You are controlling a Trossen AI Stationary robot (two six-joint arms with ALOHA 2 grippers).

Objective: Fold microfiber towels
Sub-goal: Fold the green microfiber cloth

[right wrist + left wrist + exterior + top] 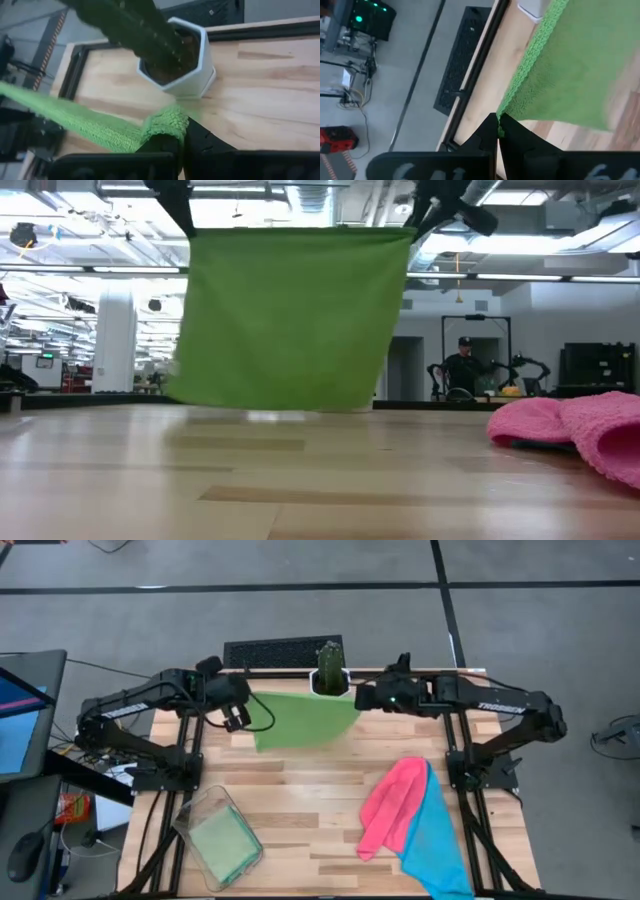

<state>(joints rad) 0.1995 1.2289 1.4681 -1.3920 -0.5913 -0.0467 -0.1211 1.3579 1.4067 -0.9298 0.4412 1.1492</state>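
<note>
The left gripper [238,718] and right gripper [362,698] are each clamped on a top corner of the green towel [303,720], which hangs stretched between them above the tabletop's [310,800] far edge. A potted cactus [330,670] stands just behind it. The pink towel [390,805] and blue towel [435,835] lie overlapped near the right edge; a clear bin [218,837] with another green cloth sits at the near-left corner.

You are looking at a butcher-block table [300,790] standing on a smooth grey floor [300,610] crossed by dark seams, with a black mat [283,652] just past its far edge. Beyond it you see an open workshop with a white column [114,340], ceiling strip lights [520,277] and a person [464,368] far back.
</note>
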